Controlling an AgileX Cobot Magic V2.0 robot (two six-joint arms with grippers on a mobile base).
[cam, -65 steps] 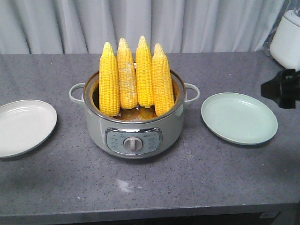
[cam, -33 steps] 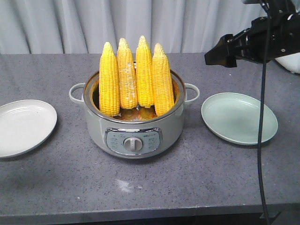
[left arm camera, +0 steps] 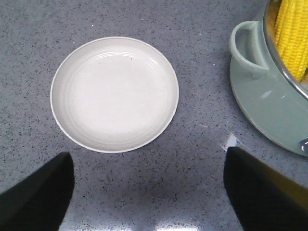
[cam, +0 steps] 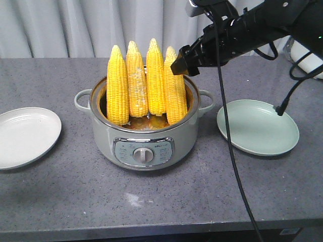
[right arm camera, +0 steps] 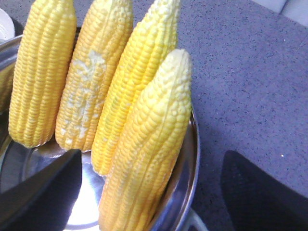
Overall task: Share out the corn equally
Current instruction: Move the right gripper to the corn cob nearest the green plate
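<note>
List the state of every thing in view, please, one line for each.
corn: four cobs, upright in the pot, tips up, none on a plate yet.
pot: uncovered, holding all four cobs.
white plate: empty.
green plate: empty.
right gripper: open, at the top of the rightmost cob, not closed on it.
left gripper: open, near the white plate, holding nothing.

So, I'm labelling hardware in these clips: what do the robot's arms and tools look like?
The right arm is matte black and bulky, with thin black cables hanging from it. The right tool is black too, tapering to a blunt tip. Of the left tool only two dark fingers show, one with a yellowish sheen.
</note>
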